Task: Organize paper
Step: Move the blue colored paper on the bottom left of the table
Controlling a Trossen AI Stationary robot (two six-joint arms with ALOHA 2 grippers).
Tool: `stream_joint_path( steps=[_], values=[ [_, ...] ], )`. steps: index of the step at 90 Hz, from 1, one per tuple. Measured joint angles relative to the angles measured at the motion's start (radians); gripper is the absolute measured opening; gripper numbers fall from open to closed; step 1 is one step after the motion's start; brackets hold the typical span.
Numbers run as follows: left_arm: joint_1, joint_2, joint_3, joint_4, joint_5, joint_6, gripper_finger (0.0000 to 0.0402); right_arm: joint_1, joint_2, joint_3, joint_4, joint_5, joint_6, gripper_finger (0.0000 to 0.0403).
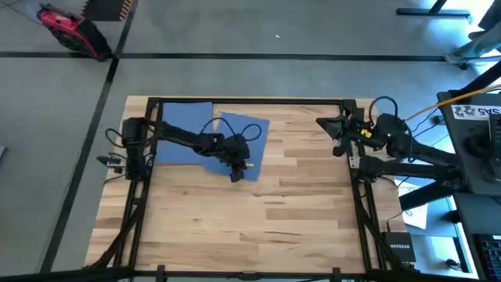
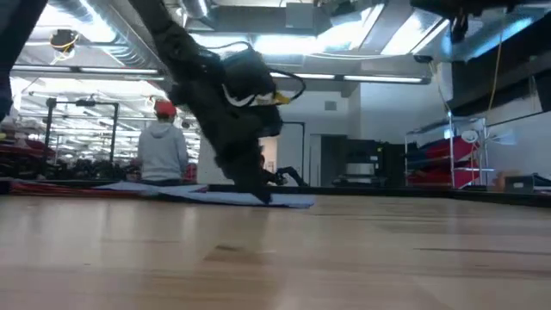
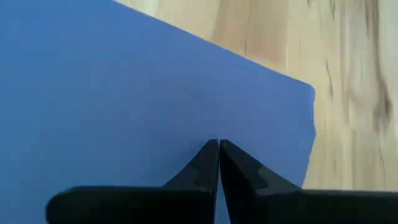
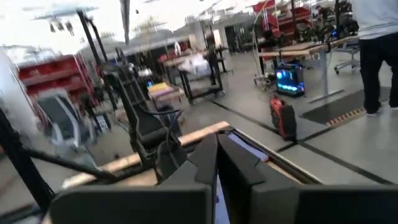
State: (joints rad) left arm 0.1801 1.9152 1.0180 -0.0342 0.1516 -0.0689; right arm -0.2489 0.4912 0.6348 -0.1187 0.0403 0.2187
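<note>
Right up against the left wrist camera, the left gripper (image 3: 219, 144) had its fingers pressed together, tips down on the blue paper (image 3: 124, 106). That paper lay flat at the table's (image 1: 258, 227) far-left part. Over at the far-right edge, the right gripper (image 4: 216, 148) was closed too.

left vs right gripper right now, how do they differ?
The left gripper is stretched out over the table, tips down on the blue paper; the right gripper is pulled back at the table's far right edge, touching no paper. Both have their fingers shut together.
</note>
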Motion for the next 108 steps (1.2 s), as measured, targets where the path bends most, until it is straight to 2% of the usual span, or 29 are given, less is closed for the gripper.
stream_joint_path(
  steps=[25, 35, 47, 67, 77, 91, 108],
  values=[
    [-0.003, 0.187, 0.286, 0.000, -0.005, 0.023, 0.0000, 0.000, 0.097, 0.114, -0.088, -0.008, -0.031, 0.0000],
    [0.010, 0.173, 0.374, -0.023, -0.004, 0.020, 0.0000, 0.000, 0.105, 0.120, -0.098, -0.008, -0.046, 0.0000],
    [0.034, 0.105, 0.443, -0.193, -0.004, 0.038, 0.0000, 0.000, 0.102, 0.121, -0.097, -0.008, -0.048, 0.0000],
    [0.084, 0.075, 0.447, -0.579, -0.073, 0.060, 0.0000, 0.000, 0.109, 0.121, -0.169, -0.008, -0.048, 0.0000],
    [0.100, 0.080, 0.408, -0.673, -0.114, 0.088, 0.0000, 0.000, 0.122, 0.121, -0.204, -0.008, -0.044, 0.0000],
    [0.115, 0.082, 0.325, -0.684, -0.109, 0.072, 0.0000, 0.000, 0.132, 0.121, -0.232, -0.008, -0.043, 0.0000],
    [0.103, 0.076, 0.278, -0.579, -0.063, 0.021, 0.0000, 0.000, 0.133, 0.121, -0.252, -0.008, -0.042, 0.0000]
  ],
)
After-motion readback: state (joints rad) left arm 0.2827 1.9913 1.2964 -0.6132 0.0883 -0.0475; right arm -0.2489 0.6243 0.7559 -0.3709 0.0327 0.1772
